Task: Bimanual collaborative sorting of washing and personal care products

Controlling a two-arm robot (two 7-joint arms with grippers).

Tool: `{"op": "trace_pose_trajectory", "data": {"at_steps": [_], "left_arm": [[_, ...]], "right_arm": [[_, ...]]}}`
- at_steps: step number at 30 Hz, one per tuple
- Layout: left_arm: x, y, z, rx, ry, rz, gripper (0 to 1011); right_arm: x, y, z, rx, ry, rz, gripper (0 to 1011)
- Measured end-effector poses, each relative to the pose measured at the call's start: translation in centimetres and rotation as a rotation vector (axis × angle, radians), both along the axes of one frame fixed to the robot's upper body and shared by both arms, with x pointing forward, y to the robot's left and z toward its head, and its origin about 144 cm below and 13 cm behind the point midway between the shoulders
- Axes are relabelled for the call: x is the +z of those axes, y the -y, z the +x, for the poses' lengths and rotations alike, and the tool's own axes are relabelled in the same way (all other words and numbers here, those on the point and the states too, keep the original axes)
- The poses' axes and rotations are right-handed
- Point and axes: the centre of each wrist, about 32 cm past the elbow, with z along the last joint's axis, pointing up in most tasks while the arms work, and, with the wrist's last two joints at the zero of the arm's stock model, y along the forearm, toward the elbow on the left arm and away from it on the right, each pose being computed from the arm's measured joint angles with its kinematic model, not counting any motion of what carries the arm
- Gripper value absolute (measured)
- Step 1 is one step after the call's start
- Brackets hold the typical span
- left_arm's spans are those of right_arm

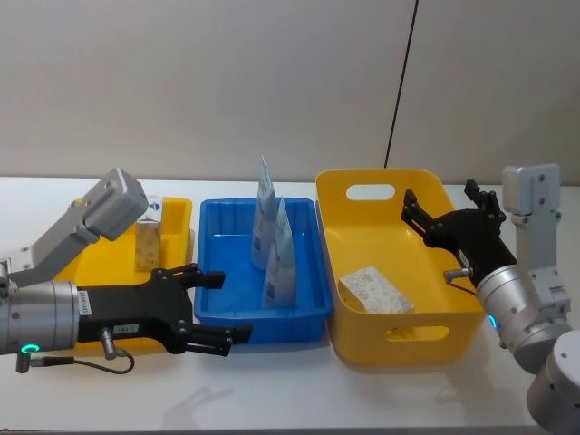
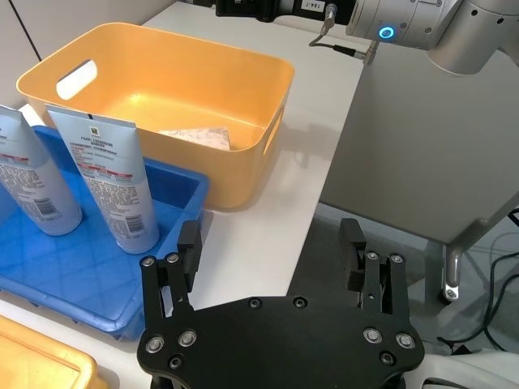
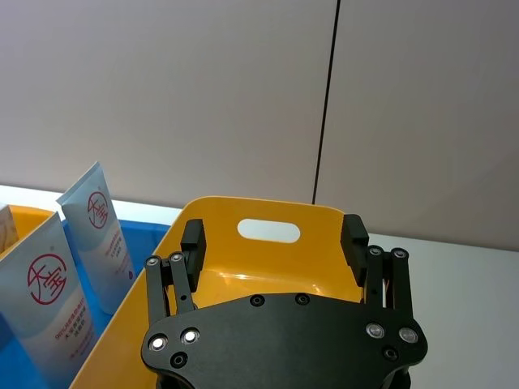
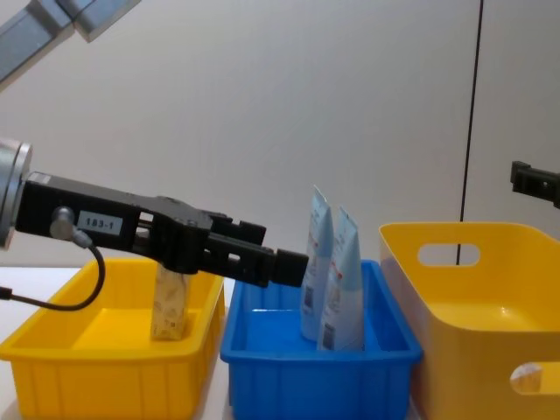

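Observation:
Two pale-blue tubes (image 1: 265, 217) (image 1: 281, 258) stand upright in the blue tray (image 1: 222, 217); the left wrist view shows their barcode labels (image 2: 113, 182). A cream floral pack (image 1: 376, 290) lies flat on the floor of the deep yellow bin (image 1: 426, 335). A small carton (image 1: 149, 240) stands in the shallow yellow tray (image 1: 177, 213) on the left. My left gripper (image 1: 216, 306) is open and empty, level with the blue tray's near left corner. Above the bin's right side, my right gripper (image 1: 439, 195) hangs open and empty.
The three containers sit side by side on a white table (image 1: 299, 390), with free room along its front. A grey wall with a dark vertical cable (image 1: 399, 82) stands behind. In the left wrist view the table edge (image 2: 316, 203) drops off beyond the bin.

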Motion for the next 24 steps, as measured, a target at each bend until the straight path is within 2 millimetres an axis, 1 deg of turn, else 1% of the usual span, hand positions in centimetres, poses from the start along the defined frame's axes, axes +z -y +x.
{"op": "trace_pose_trajectory", "data": {"at_steps": [24], "left_arm": [[0.00, 0.00, 0.00, 0.000, 0.000, 0.000, 1002]], "right_arm": [[0.01, -0.04, 0.01, -0.002, 0.001, 0.000, 1003]]}}
